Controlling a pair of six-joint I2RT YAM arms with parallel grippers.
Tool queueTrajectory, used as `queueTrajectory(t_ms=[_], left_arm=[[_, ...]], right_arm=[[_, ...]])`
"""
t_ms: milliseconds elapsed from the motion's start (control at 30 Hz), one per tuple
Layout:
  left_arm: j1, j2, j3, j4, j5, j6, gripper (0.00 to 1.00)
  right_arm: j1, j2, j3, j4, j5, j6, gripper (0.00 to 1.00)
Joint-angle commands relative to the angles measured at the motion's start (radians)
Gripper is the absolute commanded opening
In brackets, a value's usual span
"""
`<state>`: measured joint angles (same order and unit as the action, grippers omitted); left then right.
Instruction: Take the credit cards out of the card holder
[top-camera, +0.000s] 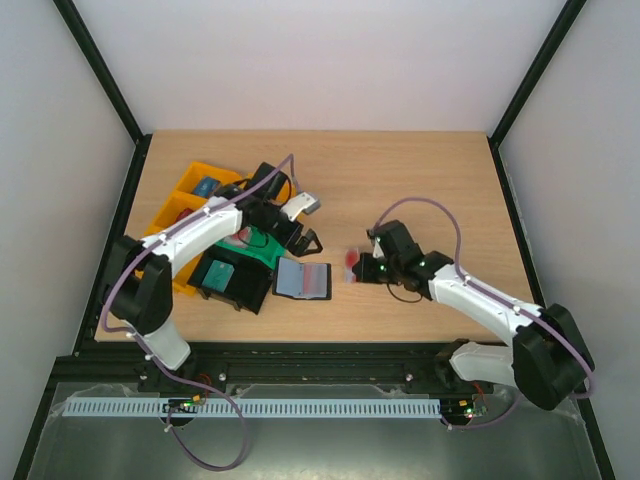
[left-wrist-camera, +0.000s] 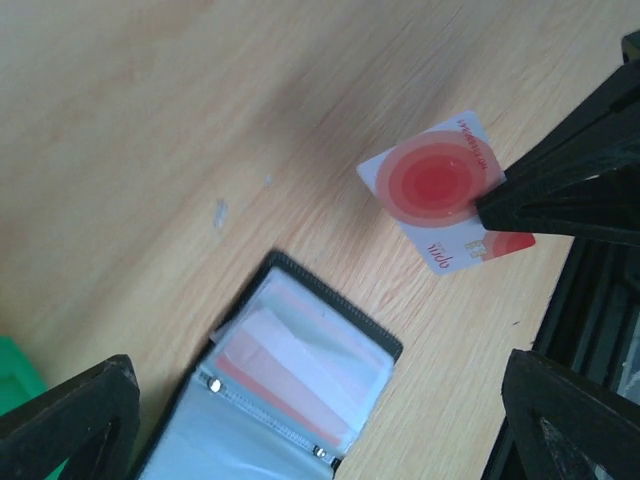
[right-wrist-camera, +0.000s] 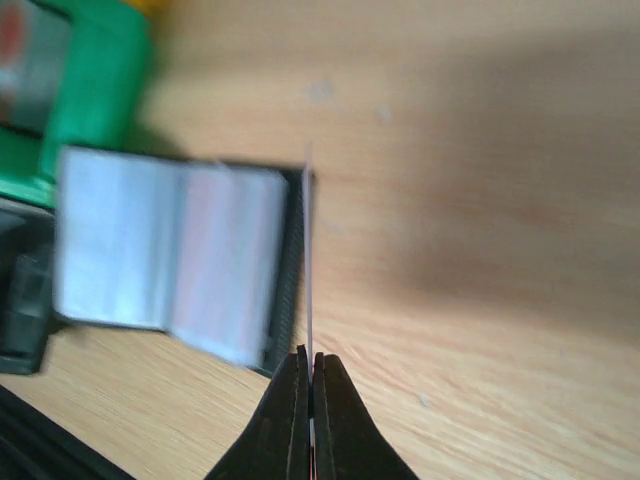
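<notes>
The card holder (top-camera: 302, 281) lies open on the table, its pale clear pockets facing up. In the left wrist view (left-wrist-camera: 290, 385) a pink and white card shows inside one pocket. My right gripper (top-camera: 365, 268) is shut on a red and white credit card (top-camera: 350, 262) and holds it just right of the holder. That card shows flat in the left wrist view (left-wrist-camera: 435, 190) and edge-on in the right wrist view (right-wrist-camera: 309, 250), with the holder (right-wrist-camera: 170, 250) to its left. My left gripper (top-camera: 300, 238) is open and empty just above the holder, fingers (left-wrist-camera: 70, 420) apart.
A yellow bin (top-camera: 170, 215) with a teal block (top-camera: 205, 186) stands at the left. A black bin (top-camera: 250, 295) with a teal square block (top-camera: 220, 272) sits next to the holder. A green item (top-camera: 262, 245) lies under my left arm. Bare wood lies to the right.
</notes>
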<state>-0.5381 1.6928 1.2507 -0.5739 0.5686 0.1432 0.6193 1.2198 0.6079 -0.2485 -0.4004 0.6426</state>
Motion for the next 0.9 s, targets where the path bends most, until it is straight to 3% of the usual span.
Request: queueTrajectory(t_ms=[0,167,333,500,667,767,867], left_arm=[[0.032,-0.119,0.155,-0.141,0.039,0.096,0.99],[0.189,-0.221,0.284,-0.311,0.071,0.166,0.99],[0.367,-0.284,0.263,-0.435,-0.108,0.24,0.99],[0.571,-0.216,0.313,-0.553,-0.123,0.248,0.99],[0.718,-0.076,0.402,-0.69,-0.192,0.228,0.99],[0.8,-0.076,0.368,-0.72,-0.212,0.185,0.99],[0.849,-0.184,0.258,-0.681,-0.276,0.147,0.99]], right_arm=[[-0.003,-0.061,0.229,-0.209,0.15,-0.133,0.02],[-0.005,-0.02,0.453,-0.147,0.088,-0.227,0.02],[-0.026,0.108,0.661,-0.01,-0.041,-0.278,0.02],[-0.027,0.216,0.885,-0.086,-0.124,-0.255,0.02],[-0.029,0.211,0.932,-0.017,-0.185,-0.026,0.02],[-0.029,0.194,0.842,0.153,-0.18,0.221,0.02],[-0.009,0.178,0.677,0.365,-0.085,0.48,0.02]])
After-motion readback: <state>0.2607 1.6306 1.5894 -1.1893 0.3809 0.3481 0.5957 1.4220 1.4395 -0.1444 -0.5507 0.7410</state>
